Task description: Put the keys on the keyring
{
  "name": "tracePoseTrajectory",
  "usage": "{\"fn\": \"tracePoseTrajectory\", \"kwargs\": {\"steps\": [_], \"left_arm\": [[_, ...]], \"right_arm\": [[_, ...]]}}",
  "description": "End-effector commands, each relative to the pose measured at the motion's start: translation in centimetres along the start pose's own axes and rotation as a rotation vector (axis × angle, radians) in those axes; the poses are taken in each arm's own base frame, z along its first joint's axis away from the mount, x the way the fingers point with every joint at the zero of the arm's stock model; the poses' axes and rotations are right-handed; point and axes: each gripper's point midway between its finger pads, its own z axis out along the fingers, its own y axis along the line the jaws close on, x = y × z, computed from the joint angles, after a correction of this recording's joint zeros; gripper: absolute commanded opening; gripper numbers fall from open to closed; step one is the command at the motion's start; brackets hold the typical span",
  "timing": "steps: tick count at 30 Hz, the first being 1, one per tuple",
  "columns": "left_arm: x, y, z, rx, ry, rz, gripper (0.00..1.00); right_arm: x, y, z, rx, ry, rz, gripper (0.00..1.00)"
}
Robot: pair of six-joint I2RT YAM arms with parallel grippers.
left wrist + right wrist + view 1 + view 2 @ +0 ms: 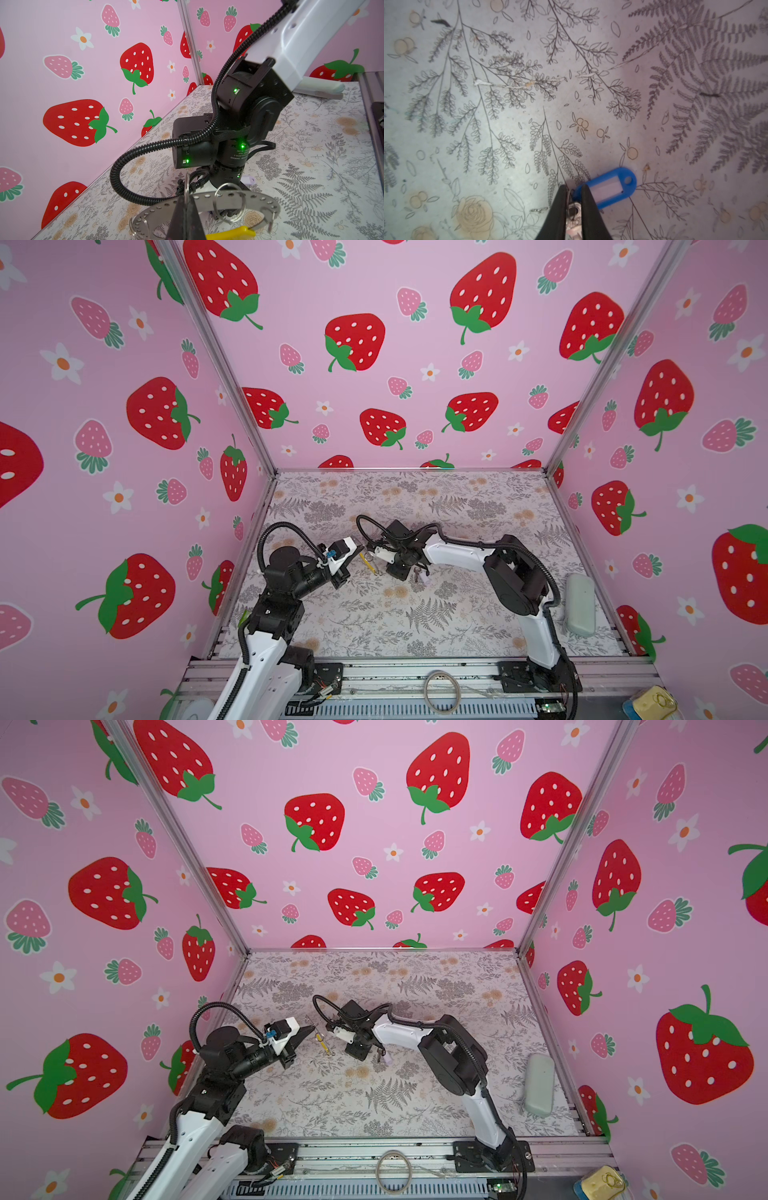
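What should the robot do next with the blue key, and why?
Probably grip and lift the blue-tagged key towards the keyring: the right gripper's fingers are around its metal head, and the left gripper holds the keyring close by.

The left arm is stretching level toward the middle, the left gripper pinching with its fingers pressed together. The right arm is folding inward, the right gripper pointing downward, its fingers slightly open.
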Motion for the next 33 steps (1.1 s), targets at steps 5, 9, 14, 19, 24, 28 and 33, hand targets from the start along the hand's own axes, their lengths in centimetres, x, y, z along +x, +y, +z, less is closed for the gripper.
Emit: {"fn": "tracePoseTrajectory", "kwargs": {"steps": [5,9,14,19,24,28,33], "left_arm": [[-0.3,0.1,-0.2,-0.012,-0.017,0.027,0.00],[-0.3,0.1,-0.2,-0.012,-0.017,0.027,0.00],[-0.4,0.2,-0.2,-0.014,-0.018,0.027,0.00],[-0.4,0.2,-0.3,-0.016,-0.018,0.027,0.00],[-0.4,0.1,-0.2,-0.012,-0.018,0.026,0.00],[-0.4,0.1,-0.2,-0.012,-0.019,0.027,0.00],[-0.4,0.2,-0.2,-0.013,-0.018,0.027,0.00]], "right_arm": [[0.0,0.9,-1.0,-0.025,-0.003,-0.023,0.11],[-0.5,1.2,-1.4,-0.041,-0.030,-0.023,0.11],[0.4,1.3,-1.0,-0.047,-0.004,-0.023,0.15],[1.2,1.2,-1.0,-0.042,0.009,-0.018,0.18],[1.2,0.8,-1.8,-0.034,-0.004,-0.019,0.19],[1.1,0.7,-2.2,-0.033,-0.011,-0.026,0.20],[1.4,0.2,-2.3,-0.025,-0.006,-0.021,0.20]]}}
